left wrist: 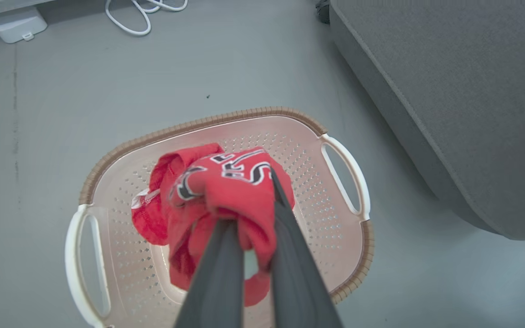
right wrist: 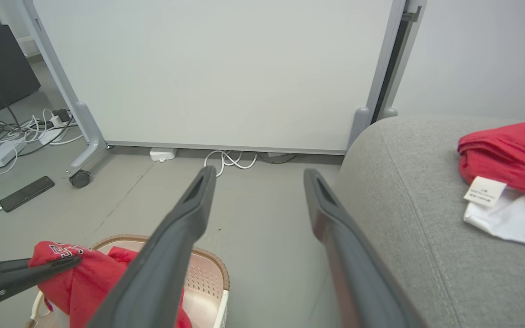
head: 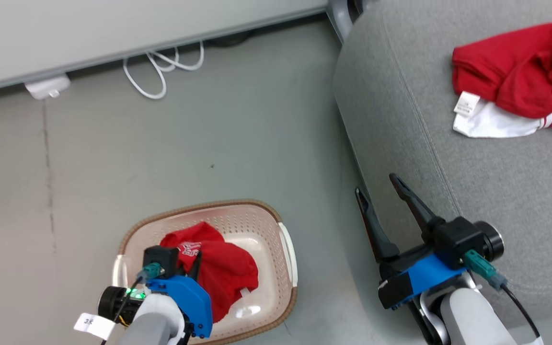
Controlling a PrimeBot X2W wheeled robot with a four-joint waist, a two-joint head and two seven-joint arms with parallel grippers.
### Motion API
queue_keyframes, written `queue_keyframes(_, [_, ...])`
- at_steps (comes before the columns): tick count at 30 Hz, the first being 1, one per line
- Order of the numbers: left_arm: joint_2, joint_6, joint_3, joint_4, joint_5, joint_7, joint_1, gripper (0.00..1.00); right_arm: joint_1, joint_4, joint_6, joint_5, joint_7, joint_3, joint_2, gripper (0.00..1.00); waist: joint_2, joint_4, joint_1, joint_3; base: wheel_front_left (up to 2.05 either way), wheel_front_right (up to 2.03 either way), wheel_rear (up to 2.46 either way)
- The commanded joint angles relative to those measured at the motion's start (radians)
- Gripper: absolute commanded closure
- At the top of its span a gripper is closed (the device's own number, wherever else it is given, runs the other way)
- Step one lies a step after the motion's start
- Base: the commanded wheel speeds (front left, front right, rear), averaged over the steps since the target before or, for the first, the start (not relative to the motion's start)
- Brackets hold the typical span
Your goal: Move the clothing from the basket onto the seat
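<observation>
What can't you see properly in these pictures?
- Lettering on the printed garment in the basket, left wrist view: folds and the left fingers hide most letters.
- The tagged garment on the seat, head view: cut off by the right edge.
- Its tag: print too small to read.

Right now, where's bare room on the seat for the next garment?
The seat is bare between its rounded near edge by the right gripper and the red garment lying at its far end; that end is crowded.

The grey floor (head: 209, 143) carries the basket (head: 218, 203) and a looped white cable (head: 163, 79). 1 red garment (head: 511, 76) lies on the seat (head: 400, 120).
</observation>
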Motion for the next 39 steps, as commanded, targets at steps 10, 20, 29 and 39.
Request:
queue_keyframes(10, [-0.004, -0.002, -0.146, -0.104, -0.045, -0.004, 0.007, 1.0, 0.068, -0.02, 0.0, -0.014, 0.032, -0.018, 0.0, 0.0, 0.0, 0.096, 0.0003, -0.153, 0.0, 0.0, 0.0])
queue_keyframes(20, [-0.005, -0.002, -0.278, -0.262, -0.126, -0.005, -0.06, 1.0, 0.11, -0.042, 0.0, -0.016, 0.058, -0.033, 0.0, 0.0, 0.0, 0.15, 0.0003, -0.207, 0.0, 0.0, 0.0])
queue_keyframes(29, [-0.005, -0.002, -0.395, -0.369, -0.196, 0.015, -0.155, 1.0, 0.13, -0.048, 0.0, -0.015, 0.068, -0.028, 0.0, 0.0, 0.0, 0.184, 0.0003, -0.227, 0.0, 0.0, 0.0])
queue_keyframes(39, [0.0, -0.002, -0.452, -0.419, -0.253, 0.015, -0.239, 1.0, 0.139, -0.036, 0.0, -0.007, 0.079, 0.001, 0.0, 0.0, 0.0, 0.18, 0.0003, -0.255, 0.0, 0.0, 0.0])
